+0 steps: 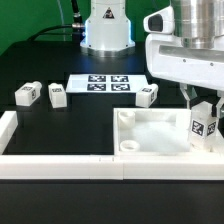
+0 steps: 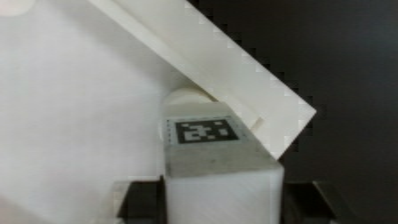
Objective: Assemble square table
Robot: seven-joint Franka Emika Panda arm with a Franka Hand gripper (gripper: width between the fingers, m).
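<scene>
The gripper point(image 1: 203, 108) is pinching the held leg point(image 1: 203, 126) between its two fingers, one on each side, and the leg stands upright. In the exterior view the held leg is at the right end of the table top point(image 1: 155, 135), over that corner. Whether its lower end is seated in the corner hole cannot be told.

In the wrist view the gripper point(image 2: 221, 196) grips the held leg point(image 2: 217, 160) with the tagged face towards the camera. The leg's far end meets the raised rim of the table top point(image 2: 231, 70).

The table top rests on the black counter point(image 1: 60, 125), open side up. The first loose leg point(image 1: 27, 94) and the second loose leg point(image 1: 57, 95) lie close together towards the exterior view's left. The third loose leg point(image 1: 148, 95) lies just behind the table top, beside the marker board point(image 1: 103, 83). White rails point(image 1: 60, 165) border the counter's near and left edges.
</scene>
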